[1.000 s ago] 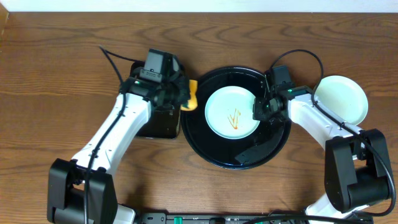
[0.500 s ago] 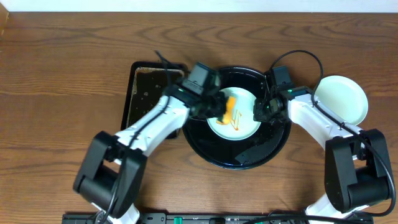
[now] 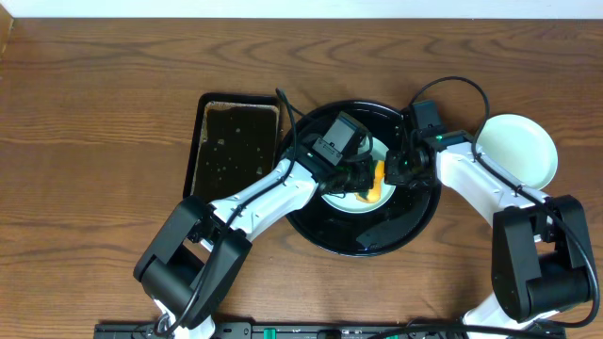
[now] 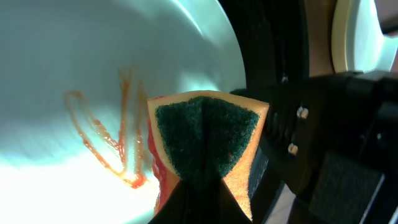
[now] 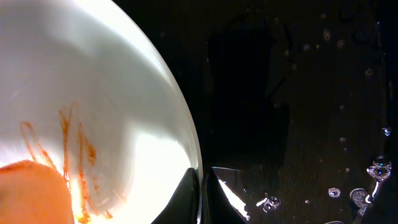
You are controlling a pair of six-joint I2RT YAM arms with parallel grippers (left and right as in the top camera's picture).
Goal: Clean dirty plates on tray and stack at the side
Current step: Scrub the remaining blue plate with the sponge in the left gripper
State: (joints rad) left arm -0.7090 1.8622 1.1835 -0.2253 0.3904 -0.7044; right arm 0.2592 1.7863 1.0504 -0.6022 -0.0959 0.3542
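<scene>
The dirty plate [image 5: 81, 81] lies in the middle of the round tray [image 3: 410, 218], and its sauce streaks [image 4: 102, 140] are not yet wiped away. The right gripper [image 5: 203, 190] has its jaws pressed together on the plate's rim at the right-hand edge, steadying it. The left gripper [image 3: 363, 177] pinches a sponge [image 4: 208, 140], orange with a dark green scouring face, folded tight between its fingers and set on the plate just beside the streaks. The main risk, as I judge it, is that a hard wipe drags the plate out of that thin rim pinch. It could also skate the plate across the tray, whose black surface shows droplets. The two grippers sit very near each other at the centre of the overhead frame, so a stroke toward the right of the frame could knock the sponge or a finger into the right gripper. A sponge held by so narrow a fold may also twist or slip under pressure and only smear the sauce. Overhead, the left arm hides most of the plate, so the streaks show only in the wrist views. Whether the sponge presses flat or touches by an edge I cannot tell. A second plate [image 3: 516, 151] rests on the tabletop [image 3: 94, 94] at the right of the frame and looks clean. A third is not in view.
</scene>
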